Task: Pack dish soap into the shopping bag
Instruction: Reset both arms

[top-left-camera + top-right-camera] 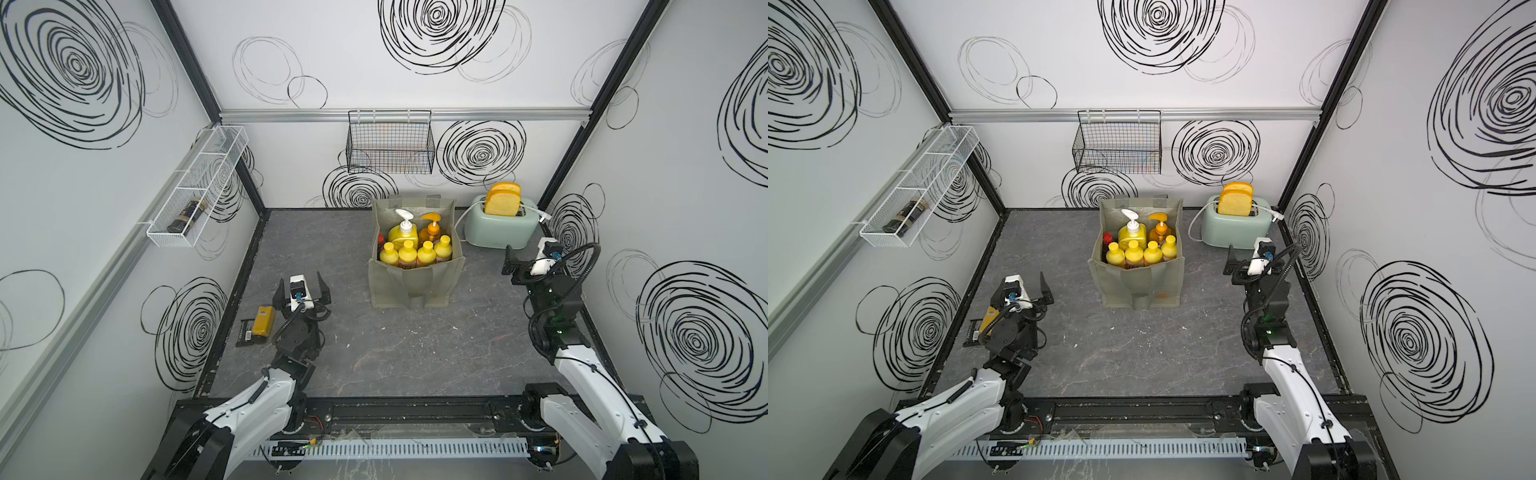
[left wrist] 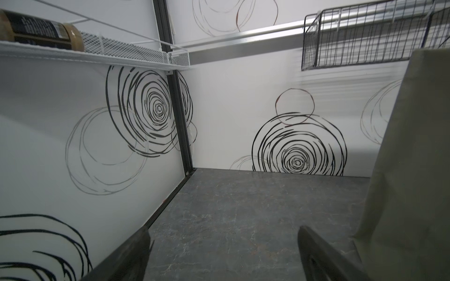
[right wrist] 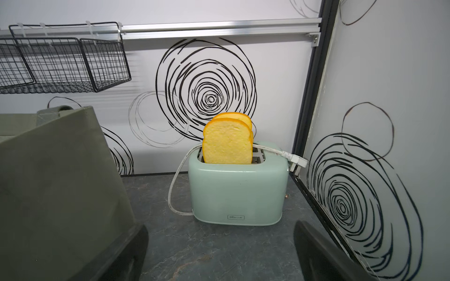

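The grey-green shopping bag point(image 1: 415, 286) point(image 1: 1138, 282) stands upright at the middle back of the table. Inside it stands the dish soap: a big yellow white-pump bottle point(image 1: 402, 232), an amber orange-pump bottle point(image 1: 432, 232), several small yellow-capped bottles point(image 1: 407, 254) and a red bottle point(image 1: 380, 241) at the bag's left wall. My left gripper point(image 1: 301, 281) point(image 2: 224, 230) hangs open and empty to the left of the bag point(image 2: 409, 170). On the bag's right, my right gripper point(image 1: 532, 250) point(image 3: 220, 227) is open and empty, between the bag point(image 3: 60, 182) and the side wall.
A mint toaster point(image 1: 500, 226) point(image 3: 237, 192) with bread slices stands at the back right, its white cord trailing. A black wire basket point(image 1: 390, 145) hangs on the back wall. A white mesh shelf point(image 1: 195, 187) holds a dark jar point(image 1: 185, 216). A yellow and black pack point(image 1: 257, 326) lies by the left arm.
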Robot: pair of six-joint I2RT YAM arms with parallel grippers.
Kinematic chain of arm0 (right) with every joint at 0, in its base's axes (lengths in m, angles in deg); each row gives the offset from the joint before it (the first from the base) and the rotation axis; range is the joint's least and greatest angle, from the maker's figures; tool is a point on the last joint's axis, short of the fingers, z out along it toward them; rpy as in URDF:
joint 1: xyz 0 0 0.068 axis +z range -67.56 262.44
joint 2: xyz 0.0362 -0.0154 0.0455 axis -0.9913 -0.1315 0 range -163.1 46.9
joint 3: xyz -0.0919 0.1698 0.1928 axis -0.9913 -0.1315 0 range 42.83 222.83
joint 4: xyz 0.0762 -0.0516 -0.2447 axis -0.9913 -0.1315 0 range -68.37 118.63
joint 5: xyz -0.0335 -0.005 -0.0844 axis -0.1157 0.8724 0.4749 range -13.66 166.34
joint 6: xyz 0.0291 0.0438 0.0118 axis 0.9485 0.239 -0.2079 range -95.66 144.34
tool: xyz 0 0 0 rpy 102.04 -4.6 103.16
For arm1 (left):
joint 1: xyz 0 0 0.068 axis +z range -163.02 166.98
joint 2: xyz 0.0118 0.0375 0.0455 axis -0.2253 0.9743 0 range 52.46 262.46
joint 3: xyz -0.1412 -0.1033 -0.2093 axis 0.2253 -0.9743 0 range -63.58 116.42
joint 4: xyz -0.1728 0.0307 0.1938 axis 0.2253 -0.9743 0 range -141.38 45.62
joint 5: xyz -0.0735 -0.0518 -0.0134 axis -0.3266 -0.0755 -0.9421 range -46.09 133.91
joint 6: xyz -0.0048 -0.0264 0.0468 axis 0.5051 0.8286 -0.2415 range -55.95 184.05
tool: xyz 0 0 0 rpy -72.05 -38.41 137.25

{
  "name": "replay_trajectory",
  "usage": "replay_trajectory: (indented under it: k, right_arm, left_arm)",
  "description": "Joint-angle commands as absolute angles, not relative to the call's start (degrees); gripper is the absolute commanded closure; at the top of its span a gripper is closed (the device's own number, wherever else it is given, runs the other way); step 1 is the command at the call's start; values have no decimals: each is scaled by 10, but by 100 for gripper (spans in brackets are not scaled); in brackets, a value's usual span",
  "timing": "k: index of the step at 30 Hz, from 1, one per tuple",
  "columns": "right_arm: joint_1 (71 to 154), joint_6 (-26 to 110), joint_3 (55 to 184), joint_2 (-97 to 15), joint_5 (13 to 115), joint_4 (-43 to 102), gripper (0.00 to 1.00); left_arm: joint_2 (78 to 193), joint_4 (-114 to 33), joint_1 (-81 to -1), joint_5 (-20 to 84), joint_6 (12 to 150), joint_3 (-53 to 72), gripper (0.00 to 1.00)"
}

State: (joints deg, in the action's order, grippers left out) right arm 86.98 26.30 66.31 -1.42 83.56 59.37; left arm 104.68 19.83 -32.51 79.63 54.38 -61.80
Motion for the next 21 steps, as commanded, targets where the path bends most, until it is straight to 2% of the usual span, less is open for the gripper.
replay_trajectory:
  k: [1, 14, 21]
  right_arm:
    - [868, 250, 640, -11, 871, 666, 3]
    - [863, 258, 591, -93, 895, 745, 3]
    - [851, 279, 575, -130, 887, 785, 3]
  left_arm:
    - [1063, 335, -294, 724, 528, -645, 4]
    - [1075, 310, -202, 616, 597, -660, 4]
    - [1103, 307, -183, 565, 609, -653, 4]
